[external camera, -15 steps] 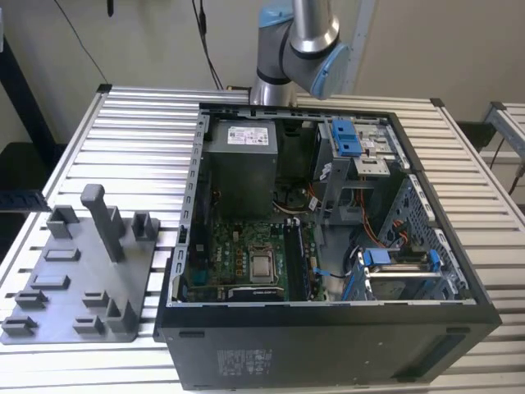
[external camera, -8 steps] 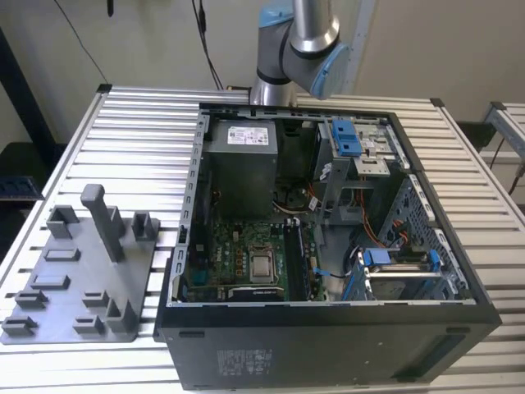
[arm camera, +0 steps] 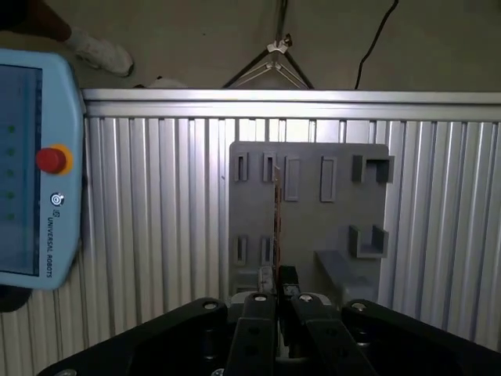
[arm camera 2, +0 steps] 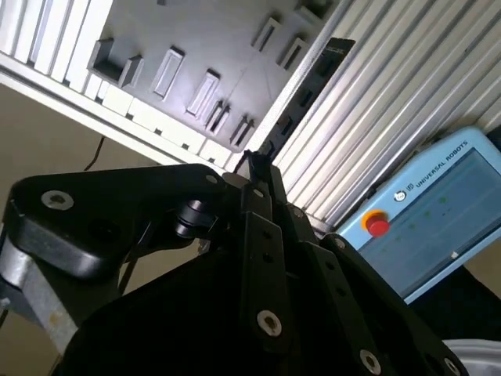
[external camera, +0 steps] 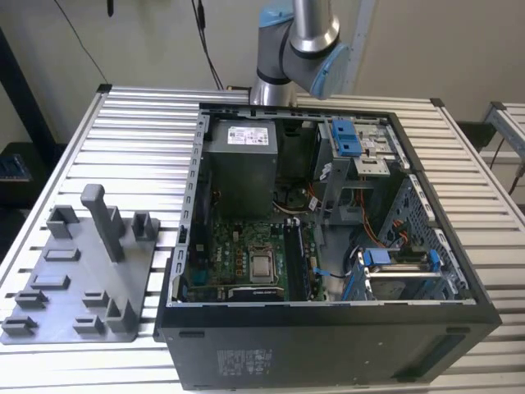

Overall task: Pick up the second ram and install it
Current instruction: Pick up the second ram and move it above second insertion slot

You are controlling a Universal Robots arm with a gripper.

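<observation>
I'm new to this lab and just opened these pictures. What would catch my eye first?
The open computer case, its boards laid bare, dominates the slatted table, with the grey fixture tray on the exterior view's left. In both wrist views the gripper is shut on the second ram, a long dark stick seen against that tray, and a blue pendant with a red button sits nearby.

Hand (arm camera 2: 262,166) clamps second ram (arm camera 2: 302,94) (dark stick), grey fixture tray (arm camera 2: 211,31) beyond.
</observation>
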